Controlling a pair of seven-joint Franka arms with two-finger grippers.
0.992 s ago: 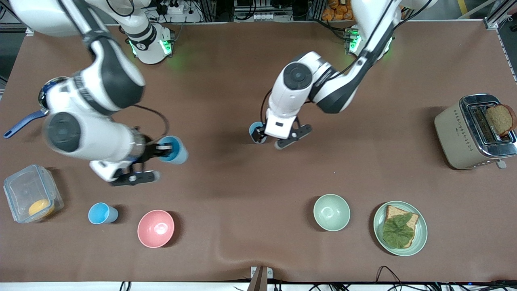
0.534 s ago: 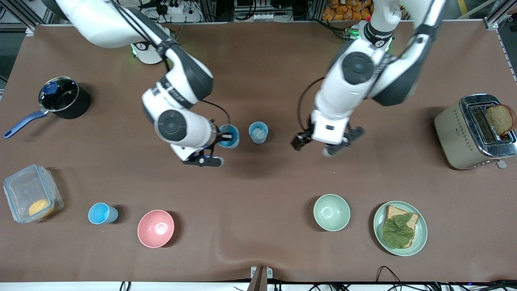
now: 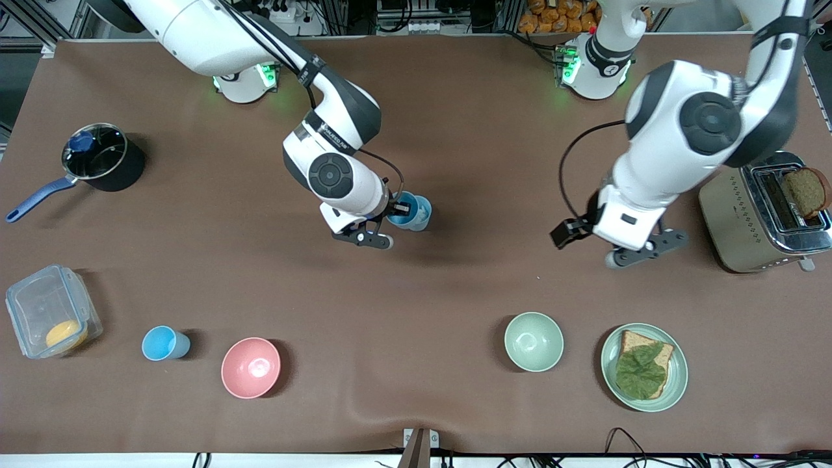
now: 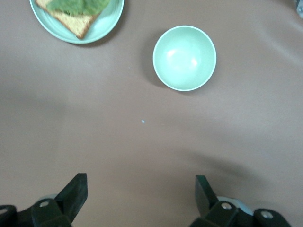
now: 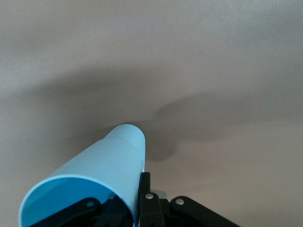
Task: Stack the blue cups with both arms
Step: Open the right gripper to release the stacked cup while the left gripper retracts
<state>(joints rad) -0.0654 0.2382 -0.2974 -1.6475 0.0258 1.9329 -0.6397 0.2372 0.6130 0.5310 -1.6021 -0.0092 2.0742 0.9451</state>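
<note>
My right gripper (image 3: pixel 398 209) is shut on the rim of a blue cup (image 3: pixel 402 216), held tilted above the table's middle. It overlaps a second blue cup (image 3: pixel 423 210) that stands on the table with something pale inside. In the right wrist view the held cup (image 5: pixel 94 179) fills the space at my right gripper (image 5: pixel 130 198), and the standing cup is hidden. A third blue cup (image 3: pixel 166 343) stands near the front camera, beside the pink bowl (image 3: pixel 251 367). My left gripper (image 3: pixel 564 235) is open and empty, up over bare table beside the toaster (image 3: pixel 741 221); it also shows in the left wrist view (image 4: pixel 140 194).
A pale green bowl (image 3: pixel 533 341) (image 4: pixel 184 57) and a green plate (image 3: pixel 676 383) (image 4: pixel 102 28) with bread and lettuce lie near the front camera. A black saucepan (image 3: pixel 104 159) and a clear lidded box (image 3: pixel 52 311) sit at the right arm's end.
My right gripper has carried its cup across the table until it overlaps the standing cup. My left gripper has let go of that standing cup and drawn away toward the toaster.
</note>
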